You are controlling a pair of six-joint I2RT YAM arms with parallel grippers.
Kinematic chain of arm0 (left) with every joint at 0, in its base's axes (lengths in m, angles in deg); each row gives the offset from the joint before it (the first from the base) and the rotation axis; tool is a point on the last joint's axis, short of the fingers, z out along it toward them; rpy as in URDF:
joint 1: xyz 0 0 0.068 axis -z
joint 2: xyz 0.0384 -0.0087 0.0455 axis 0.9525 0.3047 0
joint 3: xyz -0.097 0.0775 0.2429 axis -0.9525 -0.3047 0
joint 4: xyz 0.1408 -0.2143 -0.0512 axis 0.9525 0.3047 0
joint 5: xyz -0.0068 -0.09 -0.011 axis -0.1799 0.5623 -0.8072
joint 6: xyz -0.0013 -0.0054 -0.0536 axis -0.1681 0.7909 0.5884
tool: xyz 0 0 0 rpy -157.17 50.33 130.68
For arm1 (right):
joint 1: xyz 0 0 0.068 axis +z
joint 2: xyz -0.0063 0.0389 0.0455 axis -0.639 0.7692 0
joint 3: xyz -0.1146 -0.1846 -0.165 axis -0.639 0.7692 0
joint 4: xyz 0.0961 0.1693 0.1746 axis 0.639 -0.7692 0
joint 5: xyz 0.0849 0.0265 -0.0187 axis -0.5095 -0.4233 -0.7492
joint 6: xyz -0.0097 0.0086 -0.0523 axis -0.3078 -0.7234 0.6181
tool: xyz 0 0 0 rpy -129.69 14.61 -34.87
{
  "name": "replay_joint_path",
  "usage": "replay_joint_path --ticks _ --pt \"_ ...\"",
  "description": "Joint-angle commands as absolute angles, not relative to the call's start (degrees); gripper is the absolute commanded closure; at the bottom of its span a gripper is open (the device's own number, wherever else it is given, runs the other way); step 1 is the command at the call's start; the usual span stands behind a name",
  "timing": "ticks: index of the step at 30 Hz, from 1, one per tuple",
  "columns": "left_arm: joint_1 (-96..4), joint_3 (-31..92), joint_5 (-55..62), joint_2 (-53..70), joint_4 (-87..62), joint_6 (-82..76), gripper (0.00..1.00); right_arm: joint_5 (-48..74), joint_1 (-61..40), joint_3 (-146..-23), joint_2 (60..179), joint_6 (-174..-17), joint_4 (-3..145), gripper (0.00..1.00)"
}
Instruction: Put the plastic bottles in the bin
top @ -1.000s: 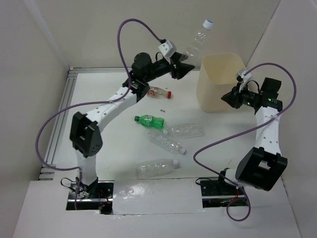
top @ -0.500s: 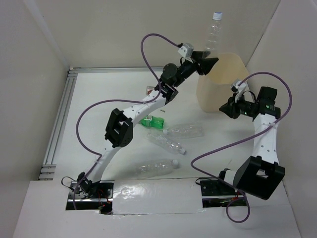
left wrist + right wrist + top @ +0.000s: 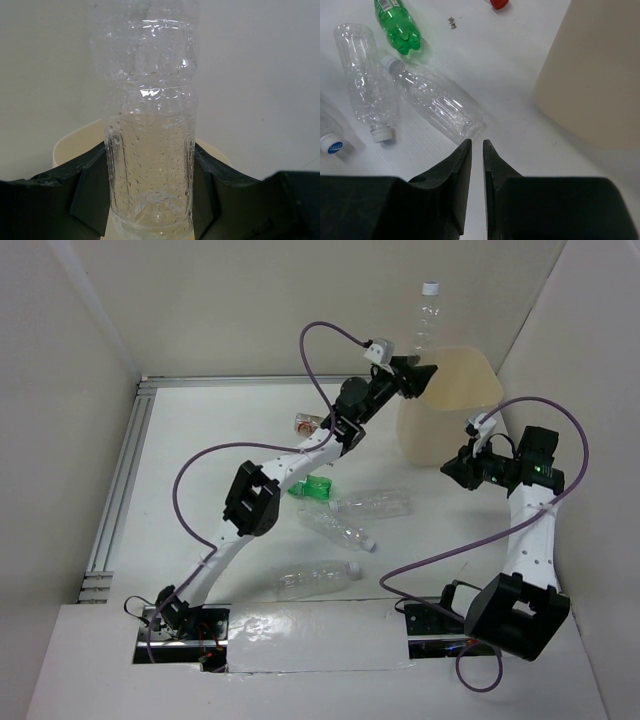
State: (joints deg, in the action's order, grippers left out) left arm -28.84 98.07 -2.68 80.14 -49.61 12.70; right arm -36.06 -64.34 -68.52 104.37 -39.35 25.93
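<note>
Near worktop (image 3: 200,530): clear bottles (image 3: 318,578) lying loose, green bottle (image 3: 312,486) behind them.
My right gripper (image 3: 477,150): fingers narrowly apart, empty, high beside the bin (image 3: 430,425).
My left gripper (image 3: 418,377): clamped on the upright held bottle (image 3: 425,320), over the bin's left rim.

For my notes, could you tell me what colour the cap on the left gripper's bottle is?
The cap is white, seen best in the top external view.
</note>
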Motion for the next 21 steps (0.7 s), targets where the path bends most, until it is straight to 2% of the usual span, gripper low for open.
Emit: replay_joint_path --ticks 1,10,11,14,15,18,19,20,21 --pt "-27.79 101.25 -2.53 81.50 -51.41 10.77 0.84 -36.05 -64.68 -67.18 101.44 -39.80 25.11 0.78" --pt "-27.26 101.25 0.55 82.03 -48.42 7.35 0.74 -36.05 -64.68 -65.95 100.29 -41.38 25.11 0.77" --pt "-26.74 101.25 0.55 81.42 -48.42 6.82 0.66 -36.05 -64.68 -65.95 99.77 -41.38 25.11 0.77" --pt "-26.73 101.25 1.25 81.41 -47.37 5.67 0.60 -36.57 -64.68 -65.42 99.76 -41.91 25.11 0.77" --pt "-26.73 101.25 1.25 81.41 -47.36 5.06 0.54 -36.57 -64.68 -65.42 99.76 -41.91 25.11 0.77" --pt "-26.21 101.87 1.25 81.41 -45.79 4.35 0.46 -36.57 -64.68 -65.42 99.76 -41.91 25.11 0.77" --pt "-26.21 101.87 1.25 81.41 -45.17 3.74 0.42 -36.57 -64.68 -65.42 99.76 -41.91 25.11 0.77" --pt "-26.21 101.87 1.25 81.41 -45.16 3.74 0.29 -36.57 -64.68 -64.90 99.76 -41.91 25.11 0.77" --pt "-26.21 101.87 1.25 80.89 -45.16 3.22 0.29 -36.57 -64.68 -64.89 99.76 -41.91 25.11 0.77"
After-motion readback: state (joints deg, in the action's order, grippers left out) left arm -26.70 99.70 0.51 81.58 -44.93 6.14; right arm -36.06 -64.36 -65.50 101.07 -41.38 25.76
